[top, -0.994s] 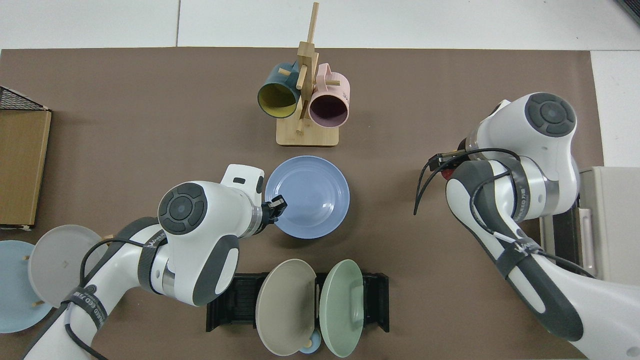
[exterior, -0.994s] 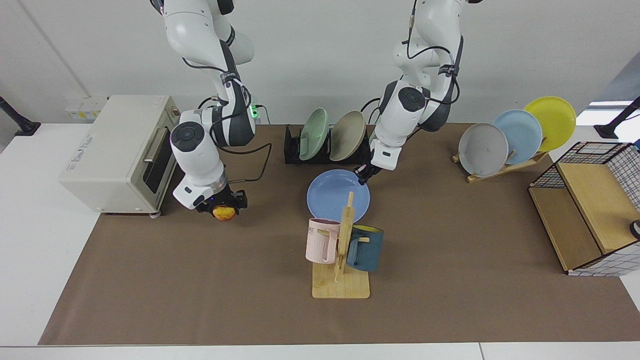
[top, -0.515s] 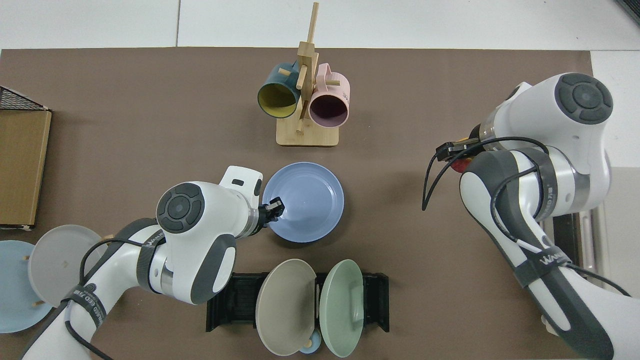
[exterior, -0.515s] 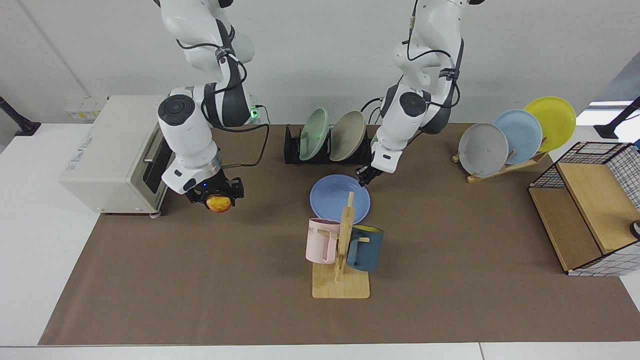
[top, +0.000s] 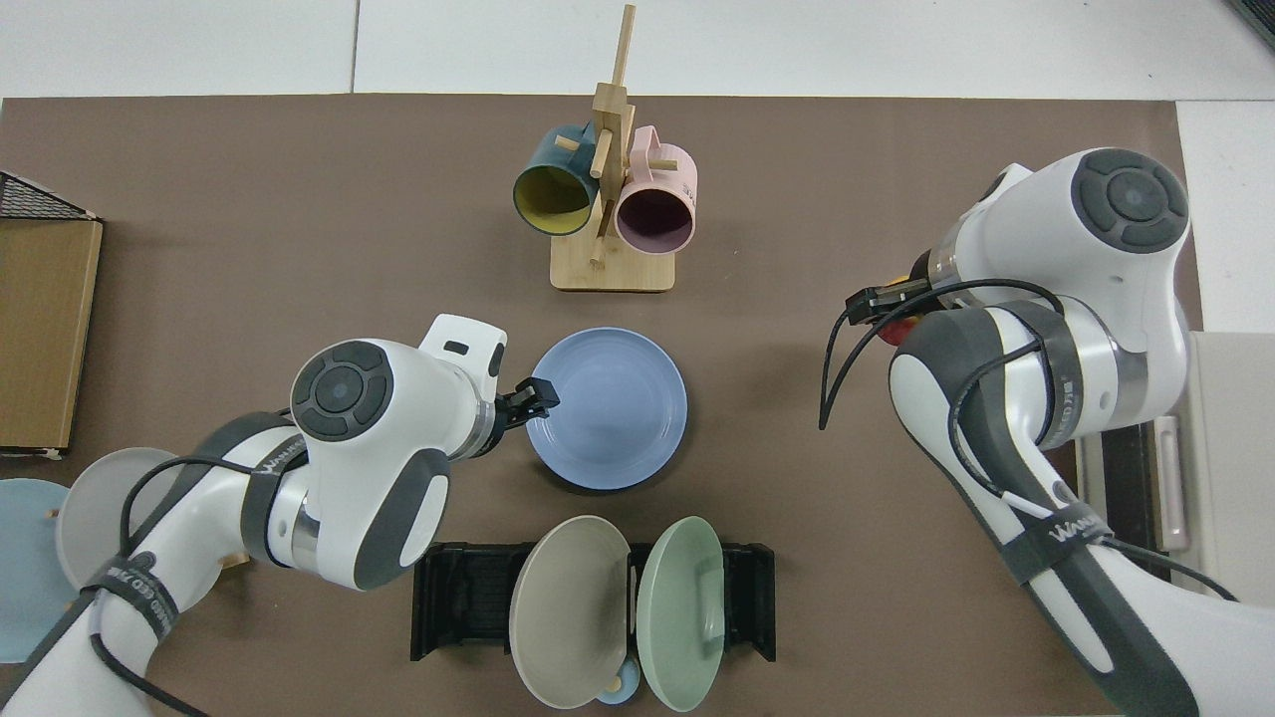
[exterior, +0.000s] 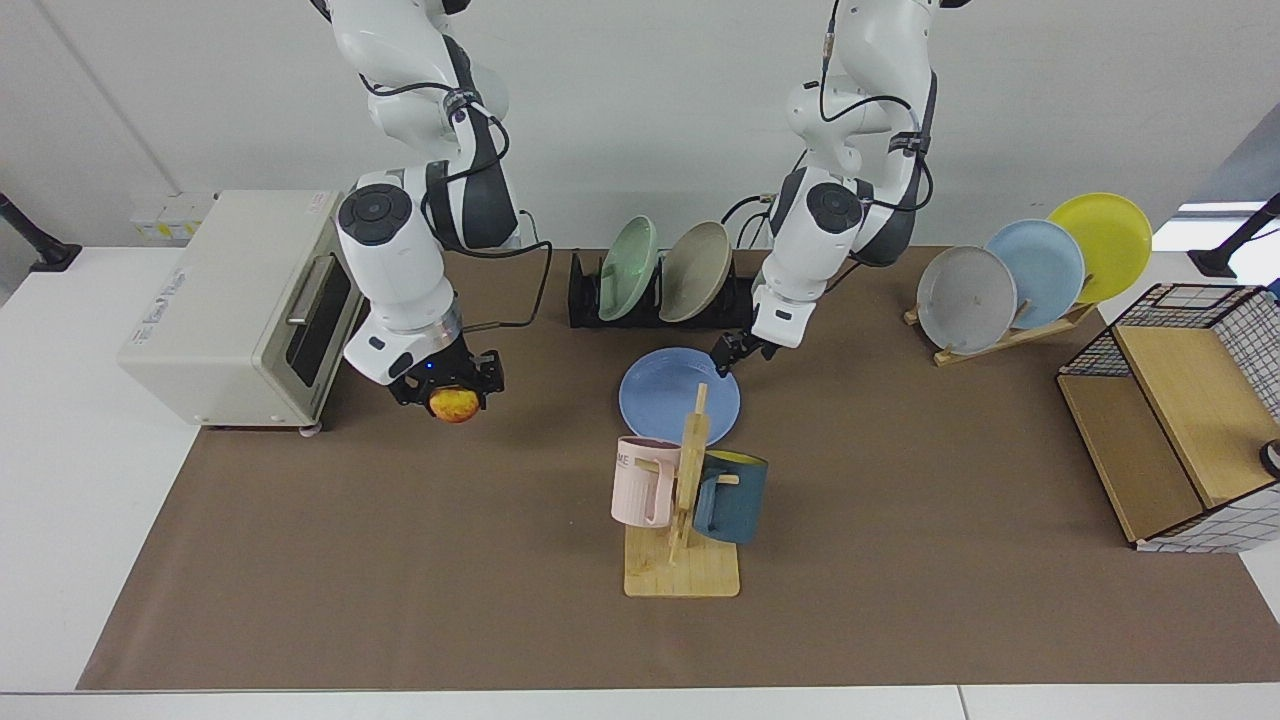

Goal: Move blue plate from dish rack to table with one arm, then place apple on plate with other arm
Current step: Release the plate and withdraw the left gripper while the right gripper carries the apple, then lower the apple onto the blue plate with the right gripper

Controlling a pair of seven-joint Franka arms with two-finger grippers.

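On the desk (exterior: 900, 500) the blue plate (exterior: 670, 395) lay flat, the left pincer (exterior: 728, 352) open at its rim, while the right pincer (exterior: 452, 392) gripped across its sides the apple (exterior: 453, 404), probably firm and smooth.

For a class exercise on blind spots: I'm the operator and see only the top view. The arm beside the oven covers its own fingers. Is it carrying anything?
Observer: Yes. The facing view shows the right gripper shut on the apple.
Operator: Does the apple rest on the mat?
Observer: It appears to hang clear of the table, in front of the oven's lower corner.
Operator: Is the blue plate tilted?
Observer: No. The blue plate lies flat on the mat, with the left gripper at its rim on the dish rack side.
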